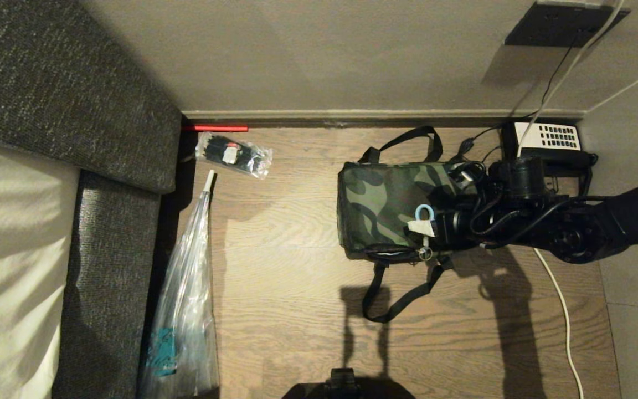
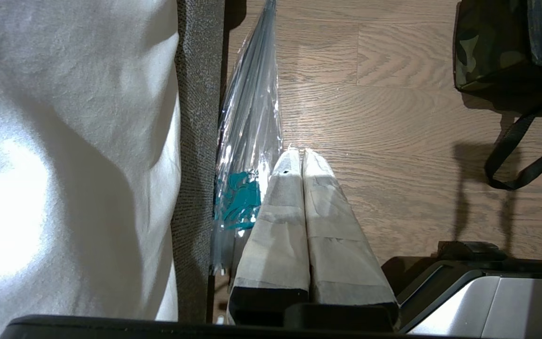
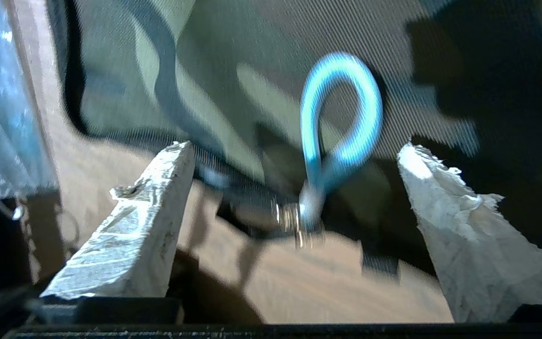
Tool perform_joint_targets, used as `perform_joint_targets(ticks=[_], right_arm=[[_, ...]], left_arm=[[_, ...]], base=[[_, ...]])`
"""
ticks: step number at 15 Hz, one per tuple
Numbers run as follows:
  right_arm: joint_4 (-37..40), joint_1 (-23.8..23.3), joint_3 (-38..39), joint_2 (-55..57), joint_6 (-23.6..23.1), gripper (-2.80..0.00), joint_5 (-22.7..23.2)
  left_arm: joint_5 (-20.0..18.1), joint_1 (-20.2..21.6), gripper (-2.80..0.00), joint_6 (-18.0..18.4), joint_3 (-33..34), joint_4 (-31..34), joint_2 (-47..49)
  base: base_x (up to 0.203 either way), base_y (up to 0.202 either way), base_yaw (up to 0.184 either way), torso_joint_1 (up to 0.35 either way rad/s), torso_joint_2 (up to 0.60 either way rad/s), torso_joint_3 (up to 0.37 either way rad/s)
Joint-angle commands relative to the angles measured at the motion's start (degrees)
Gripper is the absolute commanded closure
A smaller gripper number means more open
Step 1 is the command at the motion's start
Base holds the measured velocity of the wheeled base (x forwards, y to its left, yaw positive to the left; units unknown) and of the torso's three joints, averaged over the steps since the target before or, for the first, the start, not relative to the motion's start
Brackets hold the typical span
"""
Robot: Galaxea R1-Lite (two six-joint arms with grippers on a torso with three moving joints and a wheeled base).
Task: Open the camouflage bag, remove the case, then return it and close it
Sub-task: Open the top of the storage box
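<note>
Where jaws gape: light-blue loop (image 3: 341, 113) between.

Dim warm light; long shadows on floor (image 1: 308, 233); right wrist view motion-blurred.

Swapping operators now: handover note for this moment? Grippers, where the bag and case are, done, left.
Right gripper: open, holding nothing, at the camouflage bag, fingers either side of the light-blue loop on the zipper pull, not touching it.
Left gripper: shut, empty, parked over the wooden floor beside the long clear plastic bag.
Bag: on the floor near the wall, to the left of the telephone, lid down; whether fully zipped cannot be told.
Case: not in view.
Done: cannot be judged from this moment.
Left: confirm whether the case has been out and returned; if so, only check the zipper.
</note>
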Motion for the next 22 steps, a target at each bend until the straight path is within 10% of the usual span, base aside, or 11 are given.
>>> perform_joint_targets(ticks=[1, 7, 8, 22], right_arm=[[-1.7, 0.1, -1.3, 3.4, -0.1, -2.80, 0.1], [-6.3, 0.7, -3.0, 7.5, -0.2, -2.80, 0.0], [-6.5, 0.7, -3.2, 7.6, -0.2, 0.00, -0.1], [-4.8, -1.1, -1.4, 1.9, -2.4, 0.00, -3.3]], left_arm=[[0.0, 0.0, 0.00, 0.0, 0.1, 0.0, 0.1], [0.0, 0.0, 0.00, 0.0, 0.1, 0.0, 0.1], [0.0, 0.0, 0.00, 0.0, 0.1, 0.0, 0.1], [0.0, 0.0, 0.00, 0.0, 0.1, 0.0, 0.1]], base=[[0.000, 0.000, 0.000, 0.000, 0.00, 0.000], [0.000, 0.000, 0.000, 0.000, 0.00, 0.000], [0.000, 0.000, 0.000, 0.000, 0.00, 0.000], [0.000, 0.000, 0.000, 0.000, 0.00, 0.000]])
